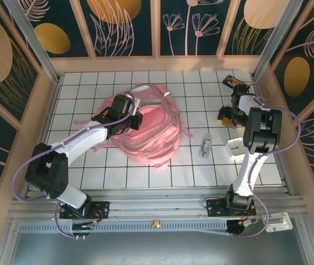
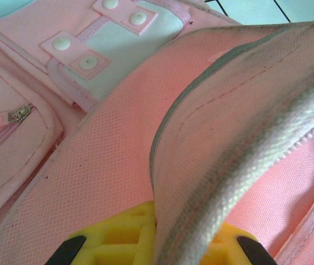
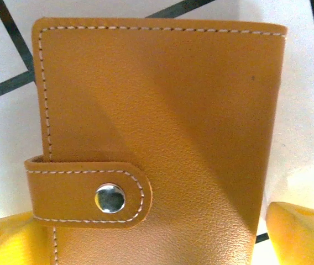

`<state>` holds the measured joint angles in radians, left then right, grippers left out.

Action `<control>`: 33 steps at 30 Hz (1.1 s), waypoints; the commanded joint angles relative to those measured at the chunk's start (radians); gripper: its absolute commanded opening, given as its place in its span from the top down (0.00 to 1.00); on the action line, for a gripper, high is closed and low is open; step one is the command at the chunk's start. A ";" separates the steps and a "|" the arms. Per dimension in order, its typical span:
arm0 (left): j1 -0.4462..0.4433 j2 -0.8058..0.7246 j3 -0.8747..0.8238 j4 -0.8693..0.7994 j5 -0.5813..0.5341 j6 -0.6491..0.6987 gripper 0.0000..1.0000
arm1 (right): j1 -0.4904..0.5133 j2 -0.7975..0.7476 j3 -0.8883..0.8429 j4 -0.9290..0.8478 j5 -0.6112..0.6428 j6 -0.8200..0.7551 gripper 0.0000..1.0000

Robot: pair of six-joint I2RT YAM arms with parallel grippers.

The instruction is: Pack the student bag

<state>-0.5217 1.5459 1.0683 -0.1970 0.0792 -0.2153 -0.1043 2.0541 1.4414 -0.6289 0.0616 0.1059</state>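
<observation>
Top view: bright, even light from above. White surface (image 1: 146, 171) slightly washed; shadows short and soft. Corner posts (image 1: 32, 41) bow outward at the edges.
Left wrist: student bag (image 2: 101, 176) weave crisp at centre; left gripper (image 2: 165, 248) blurred at 6 o'clock.
Right wrist: wallet (image 3: 162, 99) stitching sharp, glint on its snap (image 3: 110, 198); right gripper (image 3: 151, 243) soft at 5 and 7 o'clock.
</observation>
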 commanded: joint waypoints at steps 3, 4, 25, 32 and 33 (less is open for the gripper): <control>0.024 0.024 0.002 0.034 -0.008 -0.021 1.00 | 0.005 0.007 -0.061 0.109 -0.040 0.020 0.15; 0.023 0.026 0.004 0.035 -0.007 -0.023 1.00 | 0.005 -0.007 -0.075 0.119 -0.059 0.023 0.16; 0.024 0.016 0.030 0.027 0.026 -0.069 1.00 | 0.060 -0.333 -0.214 0.190 -0.368 0.154 0.27; 0.023 0.005 0.045 0.040 0.061 -0.115 1.00 | 0.264 -0.492 -0.230 0.132 -0.403 0.186 0.27; 0.023 0.002 0.045 0.041 0.065 -0.121 1.00 | 0.295 -0.512 -0.235 0.129 -0.414 0.195 0.27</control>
<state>-0.5129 1.5600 1.0752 -0.1947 0.1265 -0.2867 0.1249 1.6108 1.2270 -0.4553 -0.2981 0.2657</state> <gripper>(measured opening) 0.095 0.730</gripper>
